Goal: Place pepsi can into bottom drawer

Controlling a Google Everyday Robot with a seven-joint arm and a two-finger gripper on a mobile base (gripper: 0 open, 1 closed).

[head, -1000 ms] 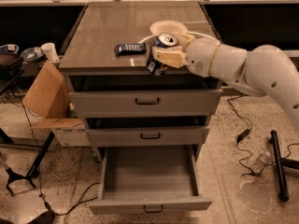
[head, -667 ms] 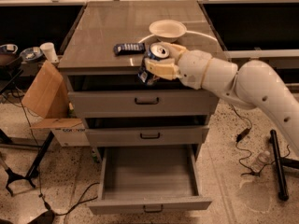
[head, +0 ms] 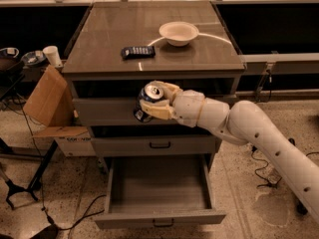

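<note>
My gripper [head: 155,99] is shut on the pepsi can [head: 148,101], a dark-blue can with a silver top. I hold it tilted in the air in front of the top drawer, off the cabinet top. The bottom drawer [head: 158,219] is pulled open below it, and its grey inside shows nothing in it. My white arm reaches in from the right.
A cream bowl [head: 178,33] and a flat dark-blue snack packet [head: 137,52] lie on the cabinet top [head: 109,29]. The two upper drawers are shut. A cardboard box [head: 47,99] and a white cup [head: 52,55] stand to the left. Cables run over the floor.
My gripper has carried the can down from the cabinet top's front edge to in front of the top drawer. The bowl and packet have not moved.
</note>
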